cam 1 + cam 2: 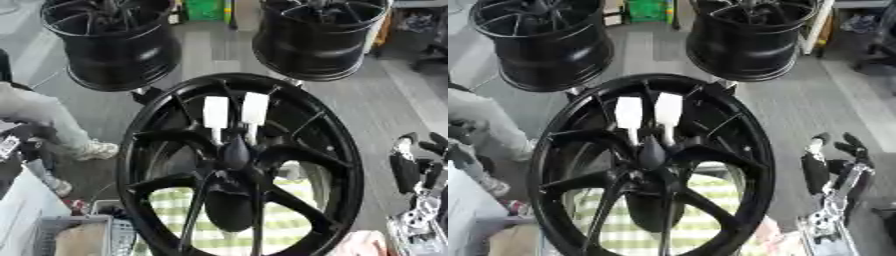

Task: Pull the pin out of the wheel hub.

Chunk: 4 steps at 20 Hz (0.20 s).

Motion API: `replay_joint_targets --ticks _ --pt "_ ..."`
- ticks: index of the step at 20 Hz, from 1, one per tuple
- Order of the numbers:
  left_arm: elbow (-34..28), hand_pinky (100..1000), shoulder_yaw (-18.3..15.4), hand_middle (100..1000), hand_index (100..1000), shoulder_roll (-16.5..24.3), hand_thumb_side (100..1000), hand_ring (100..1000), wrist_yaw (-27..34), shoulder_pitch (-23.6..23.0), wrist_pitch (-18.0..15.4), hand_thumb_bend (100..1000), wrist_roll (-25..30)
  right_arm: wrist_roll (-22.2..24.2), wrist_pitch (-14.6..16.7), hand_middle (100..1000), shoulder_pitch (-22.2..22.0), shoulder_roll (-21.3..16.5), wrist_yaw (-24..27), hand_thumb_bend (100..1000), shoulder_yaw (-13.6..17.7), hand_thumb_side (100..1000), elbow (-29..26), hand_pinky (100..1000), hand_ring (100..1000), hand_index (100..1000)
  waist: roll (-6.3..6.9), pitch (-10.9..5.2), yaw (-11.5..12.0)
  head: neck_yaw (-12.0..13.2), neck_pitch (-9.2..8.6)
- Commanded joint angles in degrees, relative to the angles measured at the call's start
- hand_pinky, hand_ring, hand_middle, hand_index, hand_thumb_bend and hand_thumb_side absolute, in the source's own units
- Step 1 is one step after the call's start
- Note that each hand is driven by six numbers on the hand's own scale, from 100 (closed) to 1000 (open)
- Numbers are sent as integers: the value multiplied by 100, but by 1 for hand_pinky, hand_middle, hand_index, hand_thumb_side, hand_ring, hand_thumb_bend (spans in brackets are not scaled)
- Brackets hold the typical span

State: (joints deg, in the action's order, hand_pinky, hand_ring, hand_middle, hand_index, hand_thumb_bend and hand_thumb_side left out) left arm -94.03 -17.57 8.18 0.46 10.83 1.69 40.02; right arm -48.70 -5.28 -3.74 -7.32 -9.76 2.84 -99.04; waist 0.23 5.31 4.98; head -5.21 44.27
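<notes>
The wheel (241, 165) runs off the bottom edge, its hub (234, 155) hides where both white pins (216, 112) enter, and the right hand (833, 170) is cut at the lower right, finger posture indistinct.

I can read no lettering, number or brand on the black wheel hub (241, 165) before me or its two white tags (234, 111).

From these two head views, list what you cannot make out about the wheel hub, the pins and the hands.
- Wheel hub: its lower rim is cut off by the bottom edge in both views.
- Two white pins: their lower ends vanish into the dark centre, so seating depth is hidden.
- Right hand: blurred, partly cut off at the right edge in the left eye view.
- Left hand: partly cut off at the left edge, fingers indistinct.
</notes>
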Motion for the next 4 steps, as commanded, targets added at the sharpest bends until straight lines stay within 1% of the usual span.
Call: replay_joint_targets --ticks 1,4 --pt "-229 549 -19 565 704 -5 796 384 -102 5 133 100 -98 -7 12 636 55 -39 40 121 20 389 -90 506 406 793 5 -36 12 36 -15" --pt "-212 550 29 566 703 -39 800 387 -200 -40 158 100 -150 4 19 636 64 -39 38 121 14 389 -89 506 406 793 -1 -37 -5 43 -15"
